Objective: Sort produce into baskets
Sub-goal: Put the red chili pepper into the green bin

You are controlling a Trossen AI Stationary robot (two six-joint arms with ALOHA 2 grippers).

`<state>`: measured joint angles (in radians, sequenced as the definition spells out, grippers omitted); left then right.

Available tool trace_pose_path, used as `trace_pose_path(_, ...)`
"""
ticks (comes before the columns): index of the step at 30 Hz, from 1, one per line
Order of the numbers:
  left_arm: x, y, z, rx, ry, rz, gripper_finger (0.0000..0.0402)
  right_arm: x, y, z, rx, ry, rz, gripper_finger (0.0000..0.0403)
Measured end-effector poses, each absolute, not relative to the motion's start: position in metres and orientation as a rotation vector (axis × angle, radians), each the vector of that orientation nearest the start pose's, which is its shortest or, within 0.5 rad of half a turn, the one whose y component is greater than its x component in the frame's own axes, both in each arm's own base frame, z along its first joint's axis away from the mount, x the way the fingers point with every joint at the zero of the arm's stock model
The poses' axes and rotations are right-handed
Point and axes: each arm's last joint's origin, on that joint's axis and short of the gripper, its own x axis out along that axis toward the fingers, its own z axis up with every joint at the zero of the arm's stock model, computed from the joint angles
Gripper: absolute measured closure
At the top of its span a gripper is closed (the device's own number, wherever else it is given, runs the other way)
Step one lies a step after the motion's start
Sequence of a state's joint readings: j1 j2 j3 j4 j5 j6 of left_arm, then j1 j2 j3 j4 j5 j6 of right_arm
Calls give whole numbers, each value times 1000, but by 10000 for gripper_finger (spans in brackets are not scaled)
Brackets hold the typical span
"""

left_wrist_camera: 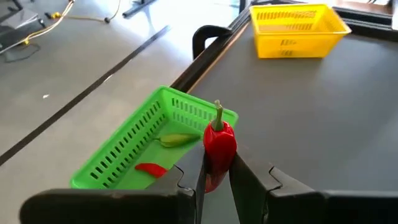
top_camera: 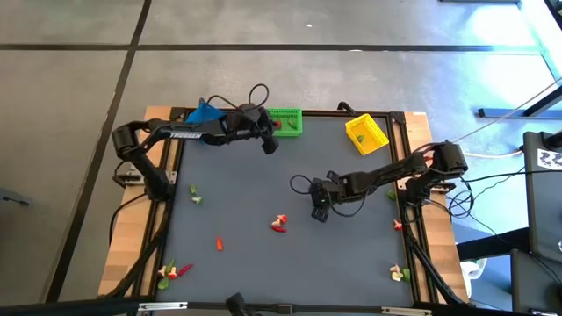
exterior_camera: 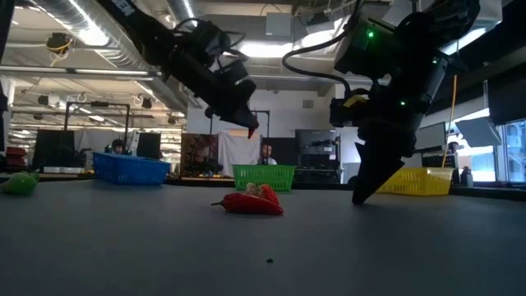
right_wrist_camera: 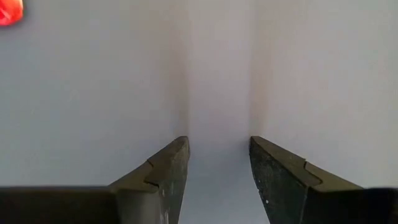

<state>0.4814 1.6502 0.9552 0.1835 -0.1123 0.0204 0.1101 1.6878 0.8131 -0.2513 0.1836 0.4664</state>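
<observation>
My left gripper [left_wrist_camera: 216, 177] hangs above the table just short of the green basket [left_wrist_camera: 146, 146] and is shut on a red pepper [left_wrist_camera: 219, 142] with a green stem. A yellow-green piece [left_wrist_camera: 175, 140] and a red piece [left_wrist_camera: 151, 168] lie in that basket. The blue basket [top_camera: 204, 112] stands at the far left and the yellow basket [top_camera: 366, 133] at the far right. My right gripper [right_wrist_camera: 217, 149] stands open over bare table at mid-right, its tips low [exterior_camera: 360, 196], with nothing between them. A red piece [exterior_camera: 251, 203] lies on the table nearby. My left gripper pinches the red pepper's body [left_wrist_camera: 214, 163] between its two fingers. The stem end [left_wrist_camera: 218, 112] sticks out past the fingertips. The fingers come from the table's left, slanting down. The pepper is lifted clear of the table, beside the green basket's rim.
Loose produce is scattered on the dark mat: a green piece [top_camera: 195, 195] at left, a red one [top_camera: 219, 243], a cluster [top_camera: 171, 270] at the near left corner, and pieces near the right edge [top_camera: 399, 274]. Cables run beside the arms.
</observation>
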Motion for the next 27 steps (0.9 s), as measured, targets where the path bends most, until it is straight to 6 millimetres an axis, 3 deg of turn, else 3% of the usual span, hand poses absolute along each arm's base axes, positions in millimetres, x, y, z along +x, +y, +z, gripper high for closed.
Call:
trace_pose_path(8,322,205,207,-101,588,641,343,300,28,132,264,1000,-314,228)
trace_pose_path(13,322,226,196,-168,610,697,343,301,28,133,267,987,-311,228)
trace_pose_path(27,323,233,162,-179,705,696,343,302,28,134,269,975,-309,228)
